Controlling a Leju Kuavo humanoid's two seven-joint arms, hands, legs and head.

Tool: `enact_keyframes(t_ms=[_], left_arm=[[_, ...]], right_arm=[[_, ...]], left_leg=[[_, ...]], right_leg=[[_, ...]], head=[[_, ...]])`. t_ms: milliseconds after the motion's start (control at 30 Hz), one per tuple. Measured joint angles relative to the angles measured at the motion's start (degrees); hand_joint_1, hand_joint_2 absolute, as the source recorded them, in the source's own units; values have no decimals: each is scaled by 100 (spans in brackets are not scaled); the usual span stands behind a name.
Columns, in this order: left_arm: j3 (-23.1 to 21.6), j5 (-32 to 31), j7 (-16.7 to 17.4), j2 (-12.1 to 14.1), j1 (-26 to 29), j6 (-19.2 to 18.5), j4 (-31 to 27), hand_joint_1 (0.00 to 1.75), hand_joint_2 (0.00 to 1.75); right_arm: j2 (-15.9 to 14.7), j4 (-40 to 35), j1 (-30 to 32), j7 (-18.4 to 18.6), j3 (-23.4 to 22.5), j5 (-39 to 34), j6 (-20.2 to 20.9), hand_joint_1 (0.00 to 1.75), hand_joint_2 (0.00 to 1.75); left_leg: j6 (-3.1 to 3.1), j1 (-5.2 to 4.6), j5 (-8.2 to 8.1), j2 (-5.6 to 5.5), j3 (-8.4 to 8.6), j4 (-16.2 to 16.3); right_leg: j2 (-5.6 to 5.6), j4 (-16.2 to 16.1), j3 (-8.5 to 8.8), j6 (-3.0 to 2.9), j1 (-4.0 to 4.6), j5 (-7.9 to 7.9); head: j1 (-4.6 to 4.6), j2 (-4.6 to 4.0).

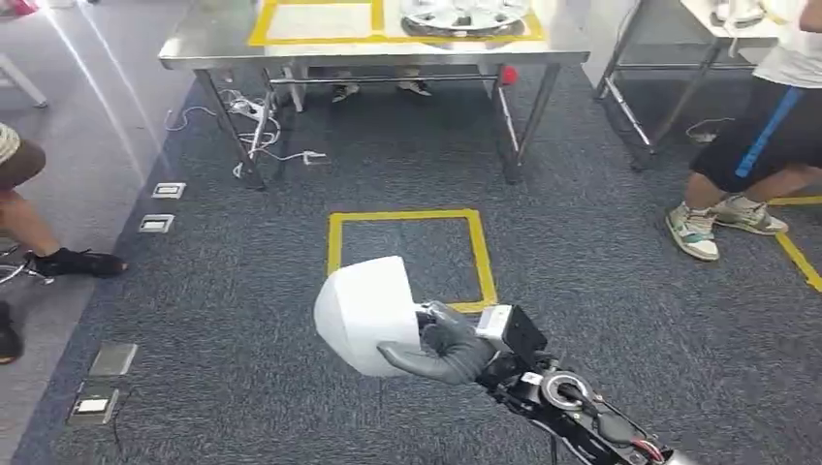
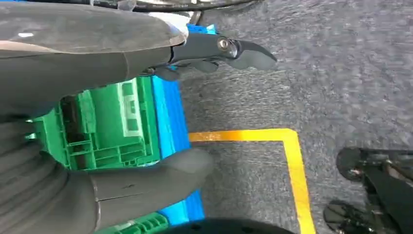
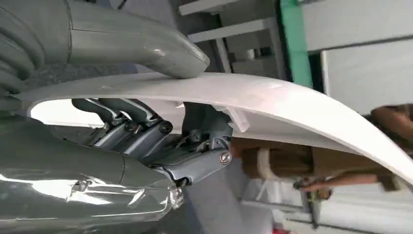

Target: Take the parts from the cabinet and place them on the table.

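Right hand (image 1: 441, 351) carries a white shell part (image 1: 366, 312), well short of the steel table (image 1: 213, 44).
Thumb and fingers clamp its thin rim; it looks light, stiff, smooth, likely slippery. Left hand (image 2: 146, 122) hangs open, holding nothing.

part (image 1: 366, 312): plain white, unpatterned — pale cream-white along its curved edge in the right wrist view
right hand (image 1: 441, 351): grey thumb and fingers, black wrist block with a white panel
left hand (image 2: 146, 122): grey thumb, darker grey fingers
carpet (image 1: 601, 320): dark blue-grey, finely speckled
floor square (image 1: 411, 254): yellow tape outline on the carpet
worktop (image 1: 213, 44): bare silver steel, marked with yellow tape
disc (image 1: 463, 14): silvery, on the worktop
crate (image 2: 107, 124): bright green, ribbed — beside a bright blue edge
person's shorts (image 1: 766, 136): black with a blue stripe
sneakers (image 1: 693, 231): white with green trim
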Motion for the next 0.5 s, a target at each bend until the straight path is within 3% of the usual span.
enact_keyframes(t_ms=[67,100,133,167,233,300,400,433,467,500], left_arm=[[0,2,0,0,-13,2,0,0,175],[0,9,2,0,-13,2,0,0,175],[0,17,9,0,-10,2,0,0,175],[-2,28,20,0,-11,0,0,0,175],[-4,52,24,-7,5,0,0,0,175],[-7,85,24,-9,5,2,0,0,175],[-7,101,26,0,31,4,0,0,175],[-9,101,26,7,34,7,0,0,175],[-9,101,26,7,33,7,0,0,175],[-9,101,26,9,34,9,0,0,175]], right_arm=[[-13,2,22,2,0,0,2,175,175],[-26,4,38,2,0,0,2,175,175],[-33,11,45,2,0,0,11,175,175],[-35,11,43,-4,0,-22,37,175,175],[-35,11,27,-61,0,-136,184,175,175],[-33,11,22,-85,0,-208,208,175,175],[-35,17,50,-114,-28,-339,214,175,175],[-35,17,45,-136,-37,-378,214,175,175],[-35,17,55,-148,-50,-404,206,175,175],[-35,17,64,-157,-68,-404,205,175,175]], left_leg=[[31,-26,-5,-120,-8,3],[34,-36,-6,-202,-2,4],[36,-40,-8,-273,8,7],[37,-43,-11,-319,19,15],[24,-43,-37,-411,48,38],[-20,-85,-57,-480,14,98],[-117,-63,-26,-491,-26,64],[-20,-66,-16,-482,-32,77],[9,-53,-28,-465,-24,71],[0,-47,-21,-465,-13,56]], right_leg=[[117,980,-476,-2,3,-389],[139,1244,-622,-8,3,-422],[151,1208,-630,-19,4,-309],[164,885,-511,-38,5,-50],[207,-114,-100,-86,4,535],[297,-531,52,-110,14,553],[292,-562,78,-174,29,543],[303,-580,77,-152,34,553],[311,-585,79,-154,41,557],[311,-584,83,-163,51,552]], head=[[79,0],[103,0],[127,0],[149,0],[219,0],[263,0],[199,0],[182,0],[138,0],[112,0]])
